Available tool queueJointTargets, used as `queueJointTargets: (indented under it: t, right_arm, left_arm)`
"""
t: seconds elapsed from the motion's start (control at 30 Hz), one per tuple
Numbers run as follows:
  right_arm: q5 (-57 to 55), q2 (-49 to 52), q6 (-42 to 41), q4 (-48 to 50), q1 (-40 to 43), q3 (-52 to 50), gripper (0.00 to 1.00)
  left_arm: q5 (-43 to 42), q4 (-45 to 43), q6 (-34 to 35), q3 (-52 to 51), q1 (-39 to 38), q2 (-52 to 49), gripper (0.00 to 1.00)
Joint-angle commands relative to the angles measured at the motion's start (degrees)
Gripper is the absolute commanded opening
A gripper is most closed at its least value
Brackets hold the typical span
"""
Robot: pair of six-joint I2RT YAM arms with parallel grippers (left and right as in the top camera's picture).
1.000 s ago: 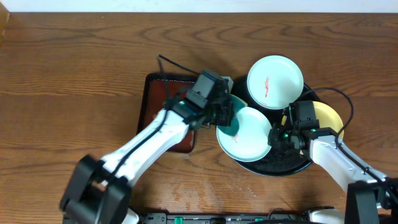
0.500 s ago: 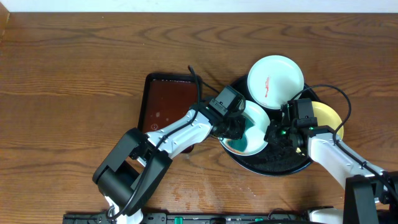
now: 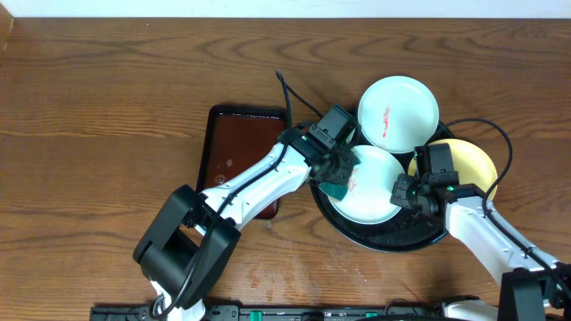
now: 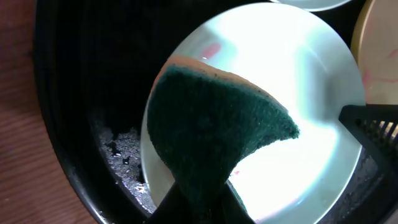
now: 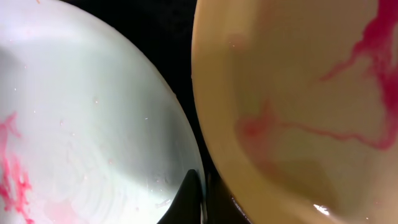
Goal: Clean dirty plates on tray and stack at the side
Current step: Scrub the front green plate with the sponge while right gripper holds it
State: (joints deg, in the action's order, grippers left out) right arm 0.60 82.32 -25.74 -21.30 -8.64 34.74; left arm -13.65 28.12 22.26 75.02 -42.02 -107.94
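Observation:
The black tray [image 3: 357,234] holds three plates. One bluish-white plate [image 3: 398,114] with a red smear lies at the back, resting over the tray's far rim. The pale yellow plate [image 3: 471,160] with red smears [image 5: 298,93] lies at the right. A second bluish-white plate [image 3: 379,192] lies in the middle. My left gripper [image 3: 334,178] is shut on a teal sponge [image 4: 211,130] that is pressed on this plate's left part [image 4: 298,81]. My right gripper [image 3: 406,192] is shut on this plate's right rim [image 5: 81,124], one finger inside [image 5: 198,196].
A small rectangular dark-red tray [image 3: 236,147] lies left of the black tray, partly under my left arm. Bare brown wood tabletop [image 3: 107,134] spreads to the left and back. Grit or foam lies on the black tray's floor [image 4: 118,155].
The sponge has moved from the middle plate's face back to its left edge. The middle plate has shifted right in the tray, with my right gripper staying on its rim.

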Motion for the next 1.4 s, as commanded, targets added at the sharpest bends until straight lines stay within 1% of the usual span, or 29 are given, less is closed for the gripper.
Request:
queueJointTargets:
  t: [0.0,0.17,0.3,0.37,0.43,0.47,0.53,0.57,0.63,0.77,0.9,1.03,1.13,1.23,1.37]
  right_arm:
    - [-0.04,-0.59,2.25,-0.50,0.39,-0.68,0.01]
    - [0.35,-0.59,2.25,-0.11,0.39,-0.68,0.01]
    - [0.37,-0.59,2.25,-0.39,0.37,-0.68,0.01]
    - [0.37,-0.59,2.23,-0.31,0.37,-0.68,0.01]
    - [0.37,-0.59,2.23,-0.24,0.35,-0.68,0.01]
    - [0.37,-0.59,2.23,-0.28,0.35,-0.68,0.01]
    - [0.39,-0.59,2.23,-0.42,0.35,-0.68,0.01]
    - [0.39,-0.59,2.23,-0.44,0.35,-0.68,0.01]
    - [0.79,-0.59,2.23,-0.35,0.35,-0.68,0.01]
    - [0.98,-0.59,2.23,-0.31,0.35,-0.68,0.01]
    - [0.98,-0.59,2.23,-0.33,0.35,-0.68,0.01]
    - [0.98,-0.59,2.25,-0.33,0.35,-0.68,0.01]
    - [0.98,-0.59,2.25,-0.33,0.35,-0.68,0.01]
    - [0.98,-0.59,2.25,-0.33,0.35,-0.68,0.01]
    - [0.98,-0.59,2.25,-0.35,0.35,-0.68,0.01]
  left_arm:
    - [-3.74,-1.64,1.05,1.07,-0.31,-1.46,0.08]
    - [-10.01,-7.80,3.87,1.07,-0.94,-7.58,0.07]
    - [-22.47,-14.27,7.17,1.07,-1.16,-12.02,0.08]
    - [-26.82,-16.85,8.48,1.07,-1.40,-13.55,0.08]
    - [-27.43,-17.00,8.46,1.07,-1.46,-14.32,0.08]
    - [-26.58,-16.41,8.39,1.07,-1.40,-14.53,0.08]
    - [-22.10,-14.21,7.63,1.09,-0.68,-14.47,0.08]
    - [-18.60,-12.55,6.56,1.22,-0.13,-14.27,0.08]
    - [-8.50,-6.62,5.40,2.51,1.03,-14.01,0.08]
    - [7.41,5.70,1.73,7.78,2.45,-14.01,0.07]
    - [15.39,13.46,0.70,12.35,2.58,-14.01,0.07]
    - [16.04,14.45,0.72,13.51,2.23,-14.01,0.08]
    - [15.56,12.17,0.72,13.51,1.86,-14.43,0.08]
    - [11.74,6.97,0.66,13.42,1.42,-15.04,0.08]
    - [2.43,0.96,0.72,13.42,0.63,-16.83,0.08]
